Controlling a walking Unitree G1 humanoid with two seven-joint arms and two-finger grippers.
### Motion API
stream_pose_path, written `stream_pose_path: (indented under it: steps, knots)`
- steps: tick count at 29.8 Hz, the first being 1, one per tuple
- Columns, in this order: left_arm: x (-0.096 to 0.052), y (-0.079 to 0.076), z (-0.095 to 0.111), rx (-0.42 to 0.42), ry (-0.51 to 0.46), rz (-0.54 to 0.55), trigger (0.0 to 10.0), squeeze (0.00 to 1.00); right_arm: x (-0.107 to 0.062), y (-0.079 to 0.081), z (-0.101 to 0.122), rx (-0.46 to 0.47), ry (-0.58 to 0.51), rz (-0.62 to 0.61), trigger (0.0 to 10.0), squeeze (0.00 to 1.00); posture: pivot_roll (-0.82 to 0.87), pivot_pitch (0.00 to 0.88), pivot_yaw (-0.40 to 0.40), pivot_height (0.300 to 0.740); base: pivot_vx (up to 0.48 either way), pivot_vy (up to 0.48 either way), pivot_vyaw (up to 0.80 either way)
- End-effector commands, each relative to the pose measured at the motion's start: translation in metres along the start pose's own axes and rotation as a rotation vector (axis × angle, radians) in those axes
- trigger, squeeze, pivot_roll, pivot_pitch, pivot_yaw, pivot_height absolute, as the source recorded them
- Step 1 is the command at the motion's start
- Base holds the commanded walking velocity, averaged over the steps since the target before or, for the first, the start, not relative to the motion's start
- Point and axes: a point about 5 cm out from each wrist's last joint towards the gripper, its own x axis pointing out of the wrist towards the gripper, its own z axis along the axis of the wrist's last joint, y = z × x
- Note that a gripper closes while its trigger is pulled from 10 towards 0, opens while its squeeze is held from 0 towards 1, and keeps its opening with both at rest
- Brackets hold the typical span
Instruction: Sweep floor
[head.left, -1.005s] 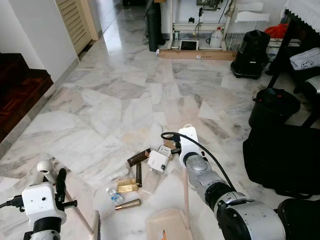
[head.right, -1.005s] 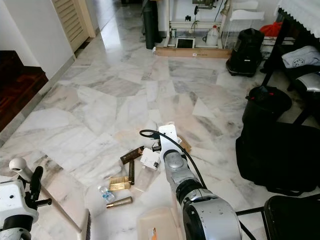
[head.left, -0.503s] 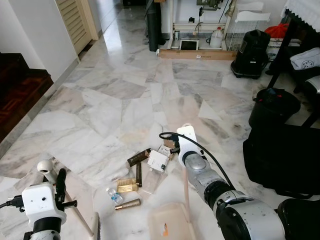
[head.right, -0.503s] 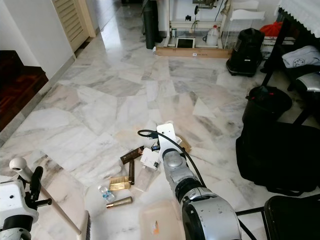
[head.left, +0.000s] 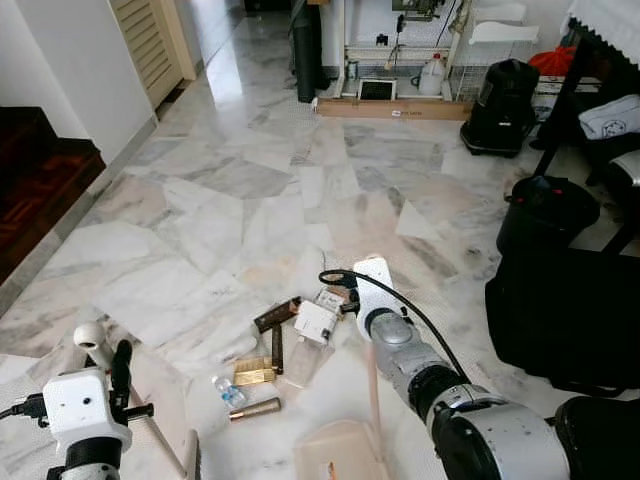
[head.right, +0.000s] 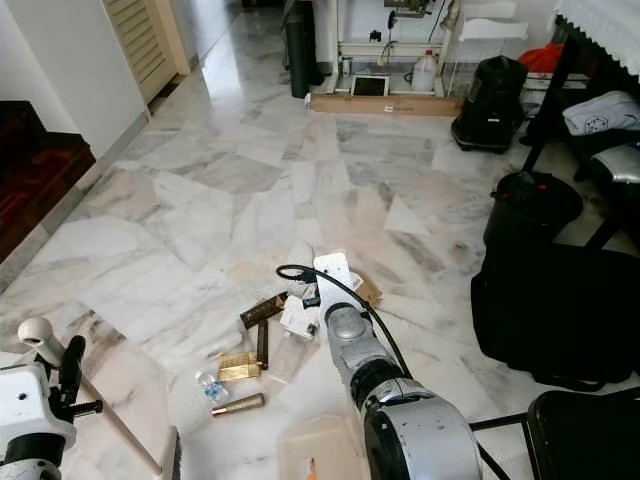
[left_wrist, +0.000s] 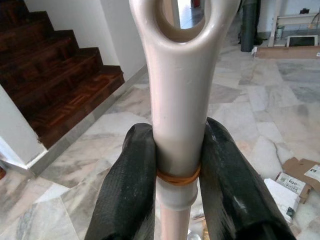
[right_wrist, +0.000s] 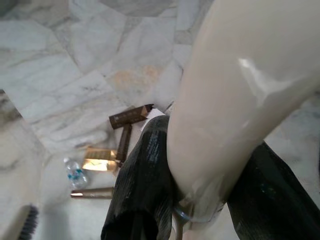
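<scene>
The left gripper is clamped on the broom handle, low at the robot's left near the stairs, its 2 black fingers pressing either side of the cream shaft. The right gripper grips the dustpan handle, and the dustpan sits on the marble floor just in front of the robot. Beyond the pan lies the litter: brown sticks, a gold packet, what looks like a small bottle, and cardboard scraps.
</scene>
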Motion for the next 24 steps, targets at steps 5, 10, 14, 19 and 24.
stream_pose_path:
  steps: [5, 10, 14, 19, 24]
  knots:
    - [0.001, 0.003, 0.010, 0.022, -0.047, 0.013, 10.0, 0.00, 0.001, 0.003, 0.014, 0.030, -0.056, 0.005, 10.0, 0.00, 0.12, 0.087, 0.043, 0.740, 0.000, 0.000, 0.00]
    - [0.001, 0.002, 0.010, 0.024, -0.048, 0.011, 10.0, 0.00, 0.001, 0.000, 0.006, -0.012, -0.013, -0.016, 10.0, 0.00, 0.12, 0.089, 0.045, 0.740, 0.000, 0.000, 0.00]
    - [0.001, 0.001, 0.010, 0.023, -0.045, 0.006, 10.0, 0.00, -0.001, -0.002, -0.010, -0.055, 0.068, -0.019, 10.0, 0.00, 0.12, 0.091, 0.044, 0.740, 0.000, 0.000, 0.00]
    - [0.000, 0.001, 0.009, 0.023, -0.041, 0.005, 10.0, 0.00, -0.002, 0.001, -0.014, -0.050, 0.077, -0.005, 10.0, 0.00, 0.12, 0.093, 0.045, 0.740, 0.000, 0.000, 0.00]
    - [0.001, 0.001, 0.010, 0.023, -0.043, 0.003, 10.0, 0.00, -0.001, 0.004, -0.003, 0.006, 0.020, 0.007, 10.0, 0.00, 0.12, 0.090, 0.045, 0.740, 0.000, 0.000, 0.00]
